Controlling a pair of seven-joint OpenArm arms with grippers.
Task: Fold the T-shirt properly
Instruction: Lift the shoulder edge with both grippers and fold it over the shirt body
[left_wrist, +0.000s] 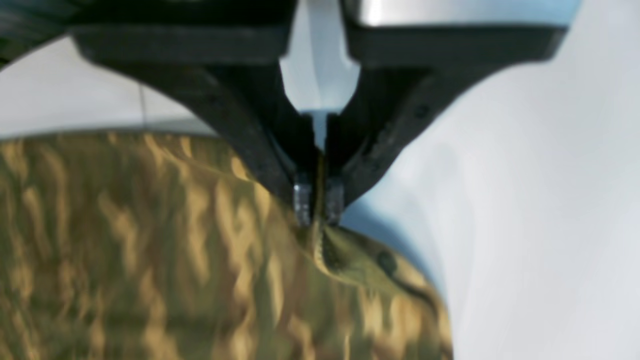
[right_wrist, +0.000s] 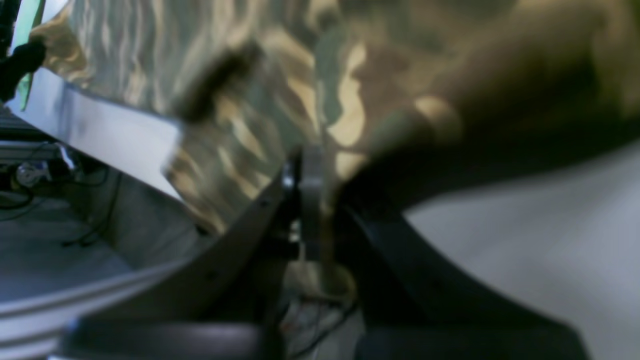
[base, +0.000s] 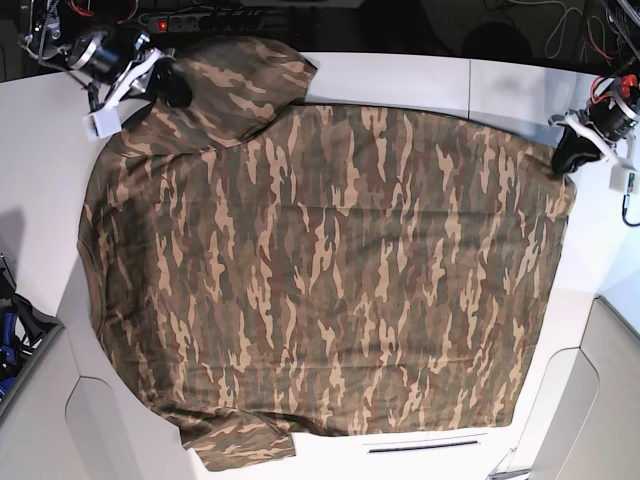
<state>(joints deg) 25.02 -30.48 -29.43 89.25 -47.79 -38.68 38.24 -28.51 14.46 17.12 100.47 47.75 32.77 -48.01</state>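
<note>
The camouflage T-shirt (base: 320, 270) lies spread flat over the white table, sleeves at the top left and bottom left. My left gripper (base: 566, 158) is at the shirt's upper right corner, shut on the cloth edge; in the left wrist view its fingertips (left_wrist: 318, 202) pinch a fold of the T-shirt (left_wrist: 150, 250). My right gripper (base: 168, 88) is at the top left by the sleeve, shut on the cloth; in the right wrist view the gripper (right_wrist: 312, 200) holds the blurred T-shirt (right_wrist: 240, 100) between its fingers.
The white table (base: 400, 75) shows at the back and along the right side (base: 600, 240). A table seam runs at the front right (base: 570, 360). Cables and equipment lie beyond the far edge (base: 520, 15) and at the left edge (base: 10, 330).
</note>
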